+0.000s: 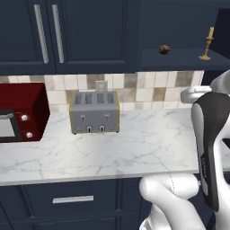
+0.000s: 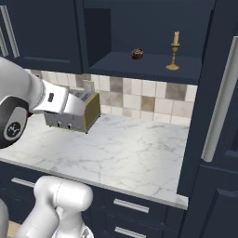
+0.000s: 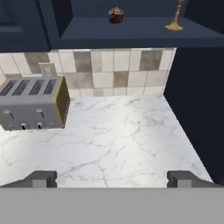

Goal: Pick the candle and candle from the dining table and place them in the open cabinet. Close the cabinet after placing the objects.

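A tan candle on a brass holder stands upright on the shelf of the open navy cabinet, at its right end. The right base view shows the candle too, with a tall, closed navy cabinet at the right, its silver bar handle facing me. In the hand view only the candle's brass holder shows, at the top edge. My gripper is open and empty, high up in front of the marble counter. The dining table is out of view.
A small round brown object sits on the same shelf, left of the candle. A silver toaster stands at the back of the white marble counter. A red microwave is at far left.
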Tool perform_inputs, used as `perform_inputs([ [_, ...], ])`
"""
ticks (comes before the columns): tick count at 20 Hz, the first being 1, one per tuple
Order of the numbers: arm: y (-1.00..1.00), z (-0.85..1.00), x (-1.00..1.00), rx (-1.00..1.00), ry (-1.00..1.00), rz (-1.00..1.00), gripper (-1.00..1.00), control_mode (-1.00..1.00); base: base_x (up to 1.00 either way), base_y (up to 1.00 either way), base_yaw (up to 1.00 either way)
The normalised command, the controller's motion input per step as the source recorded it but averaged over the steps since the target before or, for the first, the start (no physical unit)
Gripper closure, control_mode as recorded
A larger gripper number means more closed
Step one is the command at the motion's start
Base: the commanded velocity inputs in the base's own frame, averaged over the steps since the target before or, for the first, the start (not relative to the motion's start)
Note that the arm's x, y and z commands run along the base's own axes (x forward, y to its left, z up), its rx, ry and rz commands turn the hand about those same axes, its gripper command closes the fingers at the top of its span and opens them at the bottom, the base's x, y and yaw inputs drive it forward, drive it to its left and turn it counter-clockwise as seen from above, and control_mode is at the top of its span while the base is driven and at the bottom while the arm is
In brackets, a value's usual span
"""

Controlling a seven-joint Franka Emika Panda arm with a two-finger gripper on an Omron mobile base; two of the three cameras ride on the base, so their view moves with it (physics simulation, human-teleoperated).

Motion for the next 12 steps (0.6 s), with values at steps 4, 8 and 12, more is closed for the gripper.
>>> perform_inputs([
  [4, 0.08, -0.06, -0.03, 0.0, 0.0, 0.07, -1.0, -1.0, 0.0, 0.0, 0.0],
  [8, 0.08, -0.17, 0.0, 0.0, 0.0, 0.09, -1.0, -1.0, 0.0, 0.0, 0.0],
  [12, 0.23, -0.08, -0.09, 0.0, 0.01, 0.06, -1.0, -1.0, 0.0, 0.0, 0.0],
])
